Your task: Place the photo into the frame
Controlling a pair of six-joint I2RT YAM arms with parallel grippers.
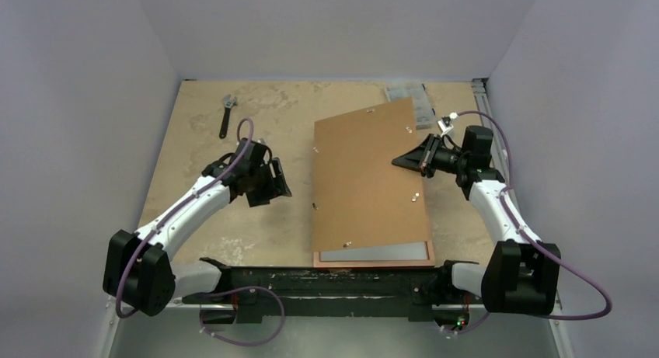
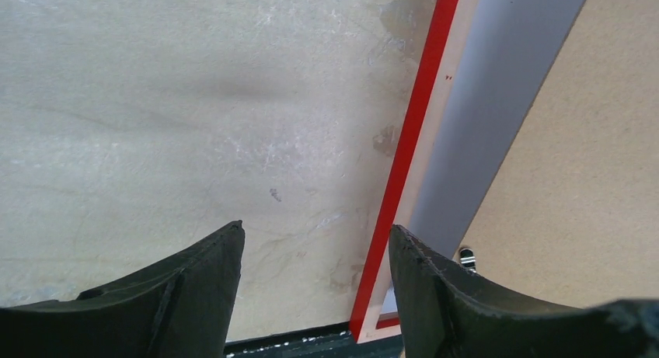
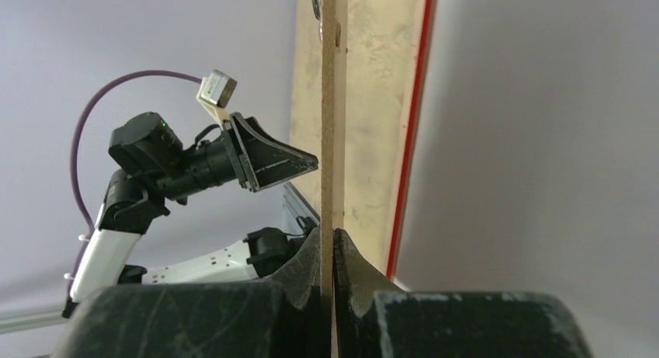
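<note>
The frame (image 1: 373, 262) lies face down at the table's near edge, its red side (image 2: 404, 156) showing in the left wrist view. A pale grey-white sheet (image 1: 373, 251) fills its opening; it may be the photo lying face down, no picture side shows. Over it a brown backing board (image 1: 365, 179) is raised at a slant. My right gripper (image 1: 423, 161) is shut on the board's right edge (image 3: 329, 140), the thin edge pinched between both fingers. My left gripper (image 1: 272, 189) hangs open just left of the frame, above bare table, with nothing between its fingers (image 2: 210, 288).
A wrench (image 1: 227, 113) lies at the back left. A clear plastic box (image 1: 416, 102) sits at the back right, partly behind the board. A black rail (image 1: 311, 282) runs along the near edge between the arm bases. Grey walls close in both sides.
</note>
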